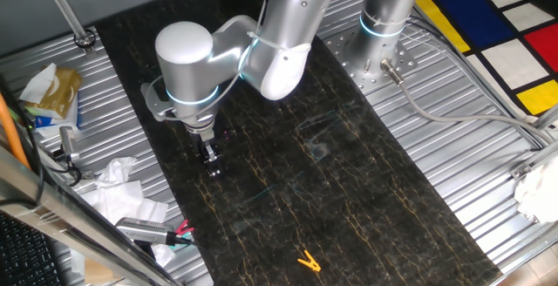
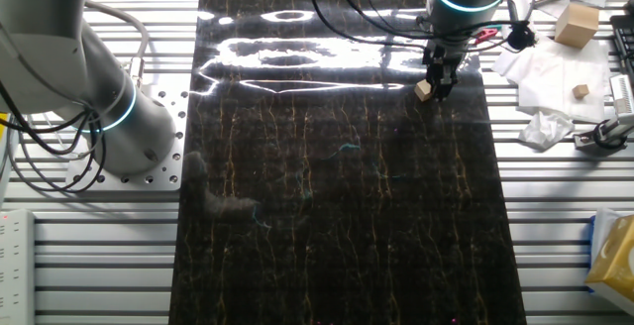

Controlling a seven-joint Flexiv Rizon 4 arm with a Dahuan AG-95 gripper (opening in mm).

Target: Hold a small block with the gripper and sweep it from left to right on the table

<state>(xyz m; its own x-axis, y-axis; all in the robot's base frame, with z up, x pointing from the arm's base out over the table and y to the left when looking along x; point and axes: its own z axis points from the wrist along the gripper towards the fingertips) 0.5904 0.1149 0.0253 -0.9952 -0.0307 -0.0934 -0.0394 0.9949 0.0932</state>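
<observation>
The table [image 1: 349, 190] is lying beneath the gripper [image 2: 440, 85], which is standing low near one long edge and pinching the small block [image 2: 424, 89], a cube showing only in the other fixed view, hidden in the first.

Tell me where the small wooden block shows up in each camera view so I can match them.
One fixed view: the block cannot be made out; the claw sits left of centre, low over the table, and would hide it.
The other fixed view: the block is upper right, at the claw tip near the table's right edge.
Shared landmark: the arm's light-blue ring just above the claw.
</observation>
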